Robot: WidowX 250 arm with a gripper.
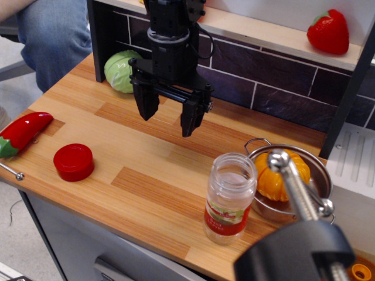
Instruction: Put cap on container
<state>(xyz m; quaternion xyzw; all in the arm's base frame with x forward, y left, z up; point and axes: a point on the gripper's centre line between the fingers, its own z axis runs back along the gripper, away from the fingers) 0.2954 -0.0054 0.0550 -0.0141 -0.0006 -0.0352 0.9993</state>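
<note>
The red cap [74,161] lies flat on the wooden counter [146,170] near its front left. The clear container [229,198], with a ridged neck and a red-and-green label, stands upright and uncapped near the front edge to the right. My black gripper [169,116] hangs open and empty above the middle back of the counter. It is apart from both, to the right of and behind the cap, and to the left of and behind the container.
A steel pot [319,175] holding an orange pumpkin [281,175] stands right behind the container. A red chili pepper [22,132] lies at the left edge, a green cabbage [122,71] at the back, a strawberry [328,31] on the shelf. A clamp [299,234] blocks the lower right.
</note>
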